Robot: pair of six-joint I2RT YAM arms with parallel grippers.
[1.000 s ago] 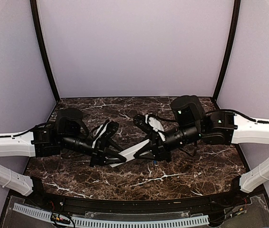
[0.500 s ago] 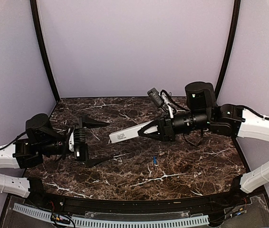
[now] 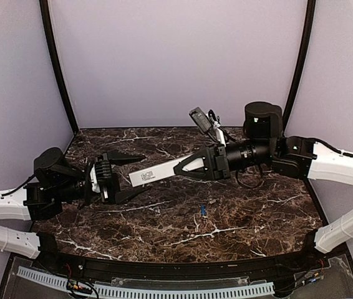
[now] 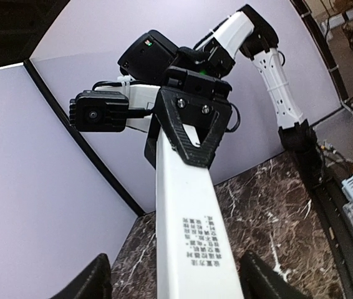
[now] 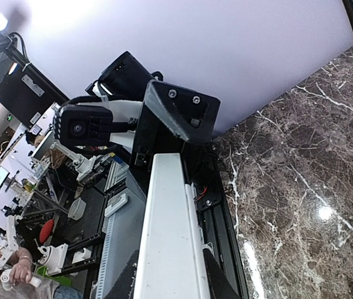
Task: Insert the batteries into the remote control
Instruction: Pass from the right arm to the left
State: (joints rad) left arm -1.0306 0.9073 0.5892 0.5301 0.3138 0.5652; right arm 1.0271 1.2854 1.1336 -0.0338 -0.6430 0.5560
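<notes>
Your right pincer (image 3: 188, 166) is pinching the remote control (image 3: 158, 172) by its right-hand end. The white bar runs out of it toward the left of the frame, raised off the bench (image 3: 257, 218) just left of centre. Half a second ago the bar's free end stopped short of your left pincer (image 3: 140, 174); now the bar has slid further left and that end sits between the left fingers (image 3: 125, 159). The left pincer is spread wide: in the left wrist view its two fingers (image 4: 93, 281) stand on either side of the remote control (image 4: 183, 237) and are not closed on it. The left pincer has also come up since the earlier frame, and its lower finger lies closer to the bar than it did. In the right wrist view the remote control (image 5: 164, 230) runs up the middle of the frame from between the right fingers (image 5: 219, 283) to the left pincer at the top. One blue battery (image 3: 202, 210) lies on the bench low in the frame, below the right pincer, where it lay before and apart from both arms.
</notes>
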